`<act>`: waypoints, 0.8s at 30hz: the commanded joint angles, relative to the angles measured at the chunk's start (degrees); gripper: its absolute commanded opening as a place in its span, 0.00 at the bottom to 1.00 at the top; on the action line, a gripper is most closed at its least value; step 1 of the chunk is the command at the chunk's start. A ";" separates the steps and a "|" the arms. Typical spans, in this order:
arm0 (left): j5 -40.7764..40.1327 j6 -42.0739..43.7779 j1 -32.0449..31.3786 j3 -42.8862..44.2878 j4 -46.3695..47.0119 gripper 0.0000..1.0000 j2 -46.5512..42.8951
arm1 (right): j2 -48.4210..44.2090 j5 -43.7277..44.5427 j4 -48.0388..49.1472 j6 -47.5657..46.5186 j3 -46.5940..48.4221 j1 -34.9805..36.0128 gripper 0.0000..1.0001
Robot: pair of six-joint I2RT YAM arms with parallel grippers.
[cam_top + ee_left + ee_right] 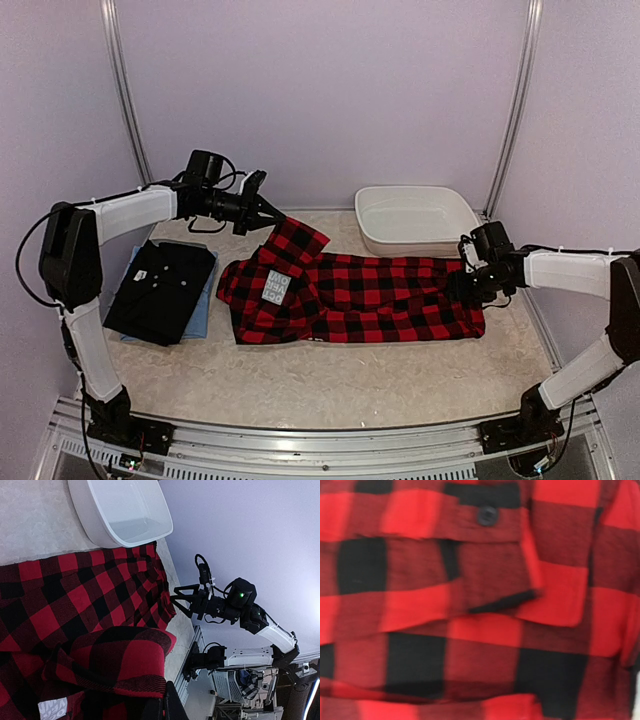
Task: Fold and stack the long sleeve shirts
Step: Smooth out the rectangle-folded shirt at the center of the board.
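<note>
The flannel shirt [370,300] is lying spread across the middle of the bench, reaching toward the right edge. By the left edge a folded black shirt [160,290] is sitting on a light blue shirt [200,318], so the stack is begun and the checked one looks to be mid-fold. The left gripper [280,217] is holding over the shirt's far-left part, its fingers narrow and seemingly nipping a turned-over sleeve [297,243]. The right gripper [466,287] is bearing down on the right end; its fingers are partly open, though I cannot tell whether they are moving. Next, I judge, the sleeve needs carrying across the body. The white basin [415,190] is sitting in the far right corner, just beyond the cloth and close to the right arm.
</note>
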 commanded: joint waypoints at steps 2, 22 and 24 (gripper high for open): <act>-0.09 2.04 0.16 -2.13 1.76 0.00 -1.81 | 4.17 -3.74 -1.21 -5.66 0.82 -4.32 0.61; 0.85 2.24 0.01 -2.44 2.61 0.00 -1.64 | 12.68 -12.37 0.01 -11.13 5.30 -7.27 0.38; 0.87 2.22 0.13 -2.48 2.63 0.00 -1.63 | 12.39 -12.54 -0.59 -11.17 5.00 -7.28 0.35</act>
